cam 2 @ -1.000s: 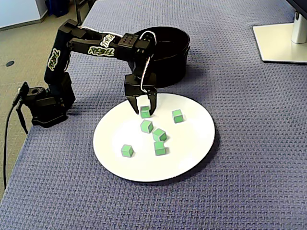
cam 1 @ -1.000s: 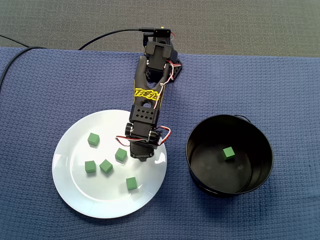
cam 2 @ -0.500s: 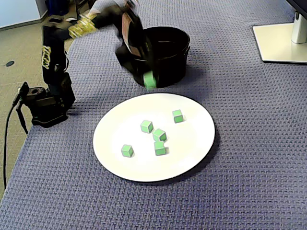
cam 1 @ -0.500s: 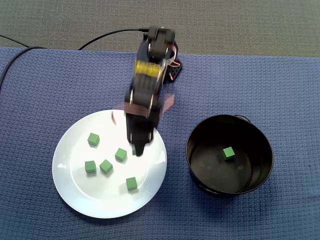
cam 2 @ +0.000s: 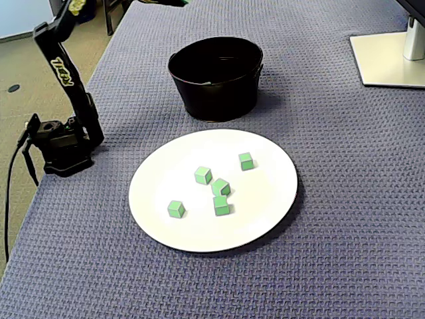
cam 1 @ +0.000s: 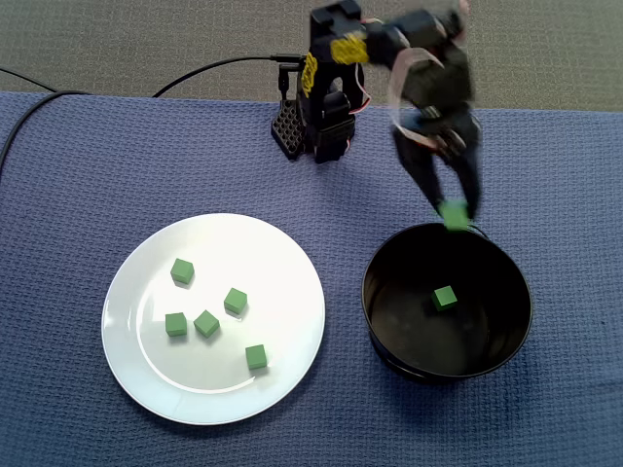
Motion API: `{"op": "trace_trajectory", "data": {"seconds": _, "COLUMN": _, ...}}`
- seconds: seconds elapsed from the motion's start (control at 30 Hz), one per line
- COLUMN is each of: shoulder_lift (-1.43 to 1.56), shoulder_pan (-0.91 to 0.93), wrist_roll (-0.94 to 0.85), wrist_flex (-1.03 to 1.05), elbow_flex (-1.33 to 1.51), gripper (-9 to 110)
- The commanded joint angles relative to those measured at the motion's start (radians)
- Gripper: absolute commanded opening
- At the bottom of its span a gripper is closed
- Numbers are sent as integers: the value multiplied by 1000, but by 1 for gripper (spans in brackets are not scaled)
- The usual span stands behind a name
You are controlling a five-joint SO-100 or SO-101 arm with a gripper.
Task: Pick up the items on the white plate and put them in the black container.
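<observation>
In a fixed view from above, my gripper [cam 1: 456, 208] hangs over the far rim of the black container [cam 1: 389, 336], shut on a green cube [cam 1: 454, 216]. Another green cube [cam 1: 445, 297] lies on the container's floor. Left of it, the white plate [cam 1: 282, 253] carries several green cubes, among them one [cam 1: 235, 301] nearest the container. The side fixed view shows the same plate [cam 2: 265, 199] with its cubes [cam 2: 203, 175] and the container [cam 2: 216, 86] behind it. Only the arm's base and lower link [cam 2: 63, 66] appear there; the gripper is out of that frame.
A blue woven cloth [cam 1: 78, 195] covers the table. The arm's base [cam 1: 326, 126] stands at the back, with a black cable [cam 1: 214, 66] running off to the left. A white stand base [cam 2: 388, 56] sits at the far right of the side view.
The gripper closed on a cube at the plate, lifted it, and swung right to the container's far rim. The gripper has left the side view's frame.
</observation>
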Motion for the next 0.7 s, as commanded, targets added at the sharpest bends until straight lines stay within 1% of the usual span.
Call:
{"op": "trace_trajectory", "data": {"seconds": 0.0, "shoulder_lift": -247, "shoulder_pan": -60, "wrist_roll": 12, "wrist_flex": -41, "elbow_flex": -25, "gripper": 0}}
{"op": "trace_trajectory", "data": {"seconds": 0.13, "shoulder_lift": -488, "shoulder_pan": -83, "wrist_roll": -8, "wrist_flex": -55, "elbow_flex": -64, "gripper": 0}}
{"op": "trace_trajectory", "data": {"seconds": 0.23, "shoulder_lift": -578, "shoulder_pan": -87, "wrist_roll": 6, "wrist_flex": -124, "elbow_flex": -21, "gripper": 0}}
{"op": "trace_trajectory", "data": {"seconds": 0.37, "shoulder_lift": -641, "shoulder_pan": -92, "wrist_roll": 49, "wrist_flex": -144, "elbow_flex": -35, "gripper": 0}}
{"op": "trace_trajectory", "data": {"seconds": 0.47, "shoulder_lift": -614, "shoulder_pan": -103, "wrist_roll": 74, "wrist_flex": -124, "elbow_flex": -40, "gripper": 36}}
{"op": "trace_trajectory", "data": {"seconds": 0.5, "shoulder_lift": -589, "shoulder_pan": -104, "wrist_roll": 81, "wrist_flex": -115, "elbow_flex": -44, "gripper": 41}}
{"op": "trace_trajectory", "data": {"seconds": 0.57, "shoulder_lift": -522, "shoulder_pan": -95, "wrist_roll": 74, "wrist_flex": -74, "elbow_flex": -66, "gripper": 46}}
{"op": "trace_trajectory", "data": {"seconds": 0.67, "shoulder_lift": -365, "shoulder_pan": -38, "wrist_roll": 60, "wrist_flex": 43, "elbow_flex": -132, "gripper": 45}}
